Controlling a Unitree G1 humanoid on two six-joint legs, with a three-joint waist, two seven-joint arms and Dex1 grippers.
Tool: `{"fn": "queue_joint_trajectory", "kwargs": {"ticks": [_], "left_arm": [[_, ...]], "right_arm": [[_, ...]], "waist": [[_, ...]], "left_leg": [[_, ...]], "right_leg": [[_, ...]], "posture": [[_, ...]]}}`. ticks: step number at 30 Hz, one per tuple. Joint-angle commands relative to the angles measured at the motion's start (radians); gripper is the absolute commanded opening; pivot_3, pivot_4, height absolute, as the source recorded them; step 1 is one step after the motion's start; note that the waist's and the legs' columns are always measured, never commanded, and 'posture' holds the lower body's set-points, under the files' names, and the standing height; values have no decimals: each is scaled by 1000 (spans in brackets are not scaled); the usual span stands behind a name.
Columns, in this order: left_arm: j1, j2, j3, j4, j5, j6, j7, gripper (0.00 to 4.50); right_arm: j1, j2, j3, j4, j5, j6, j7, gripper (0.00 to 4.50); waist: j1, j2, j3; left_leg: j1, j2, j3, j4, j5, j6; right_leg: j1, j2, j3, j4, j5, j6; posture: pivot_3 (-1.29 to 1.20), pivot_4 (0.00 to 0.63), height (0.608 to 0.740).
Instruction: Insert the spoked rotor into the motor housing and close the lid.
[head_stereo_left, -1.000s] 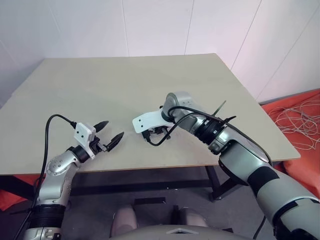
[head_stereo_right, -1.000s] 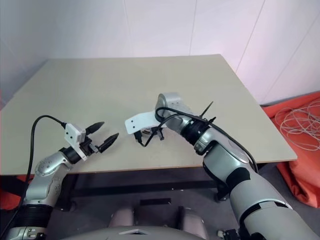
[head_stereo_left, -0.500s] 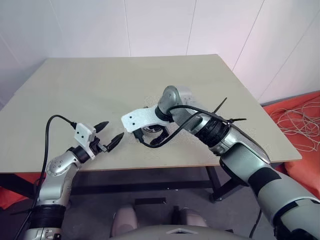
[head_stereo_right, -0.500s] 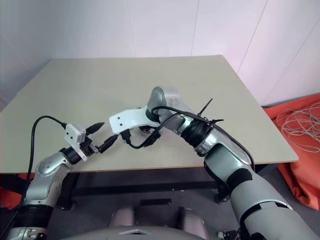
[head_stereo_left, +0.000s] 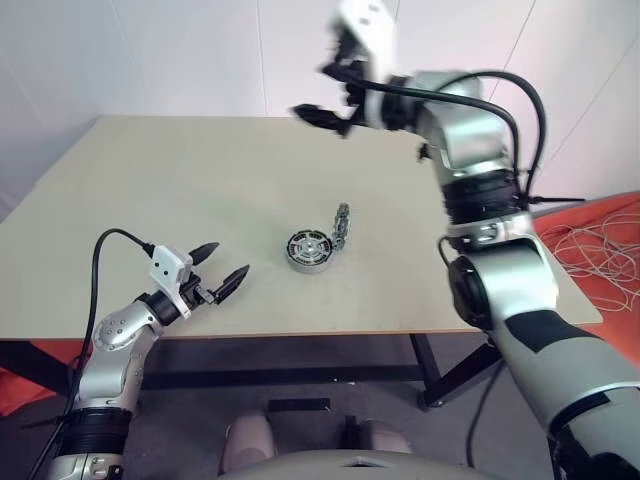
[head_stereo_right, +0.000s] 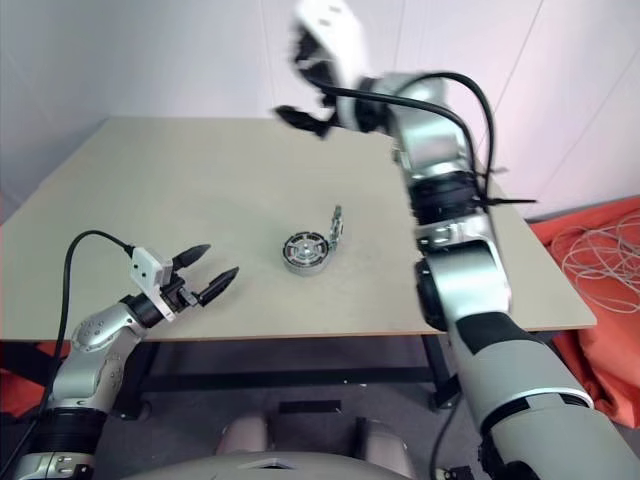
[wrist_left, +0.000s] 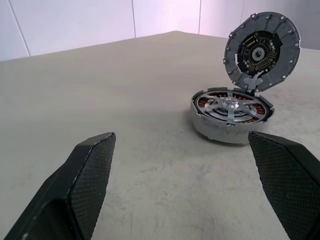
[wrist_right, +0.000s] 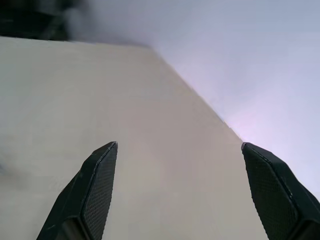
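Left wrist view: motor housing (wrist_left: 231, 117) on the table (wrist_left: 125, 90), spoked rotor (wrist_left: 231, 104) already seated over the copper windings, lid (wrist_left: 262, 51) standing upright at the housing's far edge, apparently hinged there. All three parts look rigid, metallic and fairly heavy; the lid's notched rim probably offers the surest purchase, or its raised face can be pushed down. Left gripper (head_stereo_left: 219, 274), fingers spread and empty, waits near the table's front edge, apart from the housing. Right gripper (head_stereo_left: 322, 95), likewise spread and empty, is held high above the table's far side, well apart from the lid.
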Motion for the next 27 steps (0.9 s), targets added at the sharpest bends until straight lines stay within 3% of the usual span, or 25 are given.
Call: {"fn": "queue_joint_trajectory", "kwargs": {"ticks": [1, 4, 7, 12, 18, 27], "left_arm": [[-19, 17, 16, -13, -6, -9, -7, 4500], [-23, 20, 14, -10, -6, -8, -9, 4500], [-29, 22, 15, -4, -6, -8, -12, 4500], [-40, 25, 16, 5, -2, -12, -12, 4500], [-50, 21, 16, 10, 4, -18, -2, 4500], [-40, 18, 15, 1, 4, -19, 6, 4500]], "right_arm": [[107, -77, -51, 15, -2, -36, -109, 4482], [271, -119, -51, -51, 18, -4, -119, 4482], [398, -125, -66, -121, 57, 61, -129, 3846], [535, -92, -18, -268, 113, 162, -93, 2118], [576, -40, 48, -316, 127, 199, -107, 27], [541, 20, 98, -381, 171, 234, -110, 27]], "waist": [[-2, 2, 1], [-8, 5, 1], [-11, 9, 1], [-9, 13, 1], [-3, 12, 1], [-4, 12, 1]], "left_leg": [[-1, -1, 0, 0, 0, 0], [-2, -1, 2, -1, 0, 0], [-7, 2, 2, -3, 1, -1], [-10, 3, 3, -3, 1, -1], [-4, 3, 3, -1, 1, -1], [-3, 0, 2, -1, 1, -1]], "right_leg": [[0, 0, 0, 0, 1, 1], [-4, 2, 0, 6, 3, -2], [-9, 6, 0, 6, 3, -8], [-15, 7, 0, 6, 3, -10], [-8, 6, 0, 6, -1, -3], [-7, 3, -1, 6, 0, -1]], "posture": [[0, 0, 740], [0, 0, 740], [0, 0, 740], [0, 0, 740], [0, 0, 740], [0, 0, 740]]}}
